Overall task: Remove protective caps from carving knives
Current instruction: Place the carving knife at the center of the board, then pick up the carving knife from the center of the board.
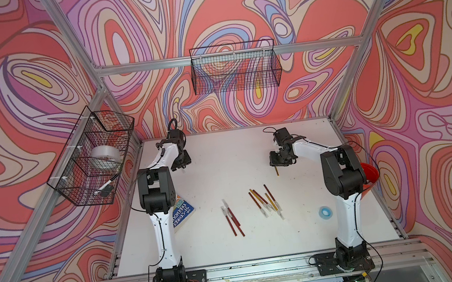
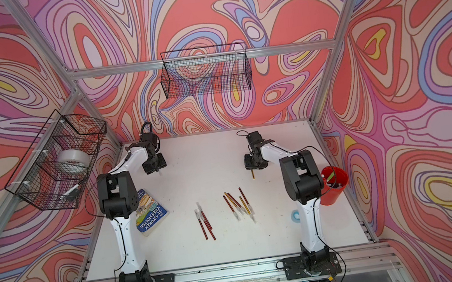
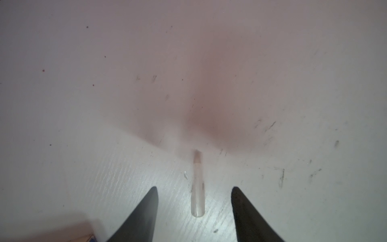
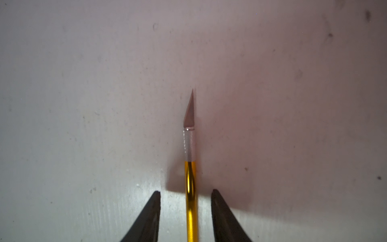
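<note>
My left gripper (image 3: 194, 188) is open low over the white table (image 1: 220, 154), far left. A translucent protective cap (image 3: 196, 188) lies on the table between its fingers, touching neither. My right gripper (image 4: 185, 191) is open too, just right of the table's middle. A yellow carving knife (image 4: 190, 167) with a bare grey blade lies between its fingers with a gap on each side; in both top views its handle end (image 1: 276, 171) (image 2: 252, 175) sticks out towards the front. Capped red knives (image 1: 233, 220) and a mixed red and yellow bunch (image 1: 264, 201) lie mid-table.
A book (image 1: 183, 211) lies beside the left arm. A blue tape ring (image 1: 323, 211) sits near the right arm's base, and a red cup (image 2: 333, 190) stands behind that arm. Wire baskets hang on the back wall (image 1: 235, 67) and the left wall (image 1: 91, 155).
</note>
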{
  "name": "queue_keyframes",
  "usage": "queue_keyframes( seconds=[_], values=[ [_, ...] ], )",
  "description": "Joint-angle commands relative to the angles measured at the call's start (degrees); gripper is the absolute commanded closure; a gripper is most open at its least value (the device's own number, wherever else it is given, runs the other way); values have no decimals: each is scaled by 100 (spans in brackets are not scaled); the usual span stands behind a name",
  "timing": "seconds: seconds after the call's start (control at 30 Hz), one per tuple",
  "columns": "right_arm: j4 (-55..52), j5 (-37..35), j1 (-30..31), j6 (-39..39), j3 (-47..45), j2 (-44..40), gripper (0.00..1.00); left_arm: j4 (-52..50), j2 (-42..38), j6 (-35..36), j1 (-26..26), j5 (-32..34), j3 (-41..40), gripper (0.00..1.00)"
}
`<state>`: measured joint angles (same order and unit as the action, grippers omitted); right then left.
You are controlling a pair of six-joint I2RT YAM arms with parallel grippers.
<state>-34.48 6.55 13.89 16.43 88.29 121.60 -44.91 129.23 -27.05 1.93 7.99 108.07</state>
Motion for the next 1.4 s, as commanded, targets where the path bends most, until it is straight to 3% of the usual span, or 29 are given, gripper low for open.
queue_keyframes(
  seconds=[0.0, 0.13, 0.3, 0.43, 0.57, 0.77, 0.97, 1.13, 1.37],
  values=[
    [-198, -169, -18, 19, 155, -248, 57, -113, -395, -29, 50, 89, -84, 35],
    [-299, -235, -18, 19, 189, -459, 57, -111, -611, -14, 61, 115, -110, 29],
    [-403, -278, -9, 52, -11, -1001, 57, 94, -1212, -107, 122, 73, -436, 29],
    [-409, -293, 91, 104, -508, -1596, 64, 324, -1807, -206, 351, -16, -857, 22],
    [-531, -470, 432, 157, -1085, -2247, 74, 694, -2434, -348, 764, -120, -1464, 15],
    [-603, -655, 1086, 413, -2092, -3109, 75, 890, -3075, -353, 1363, -305, -1970, 12],
    [-427, -589, 1818, 851, -3002, -3791, 76, 1219, -3585, -580, 1556, -804, -2718, 12],
    [-178, -593, 2424, 1151, -3270, -3954, 78, 1419, -4010, -703, 1567, -965, -3394, 13],
    [-10, -561, 2891, 1152, -3052, -3436, 80, 1485, -4458, -781, 1573, -1012, -3937, 12]
  ],
)
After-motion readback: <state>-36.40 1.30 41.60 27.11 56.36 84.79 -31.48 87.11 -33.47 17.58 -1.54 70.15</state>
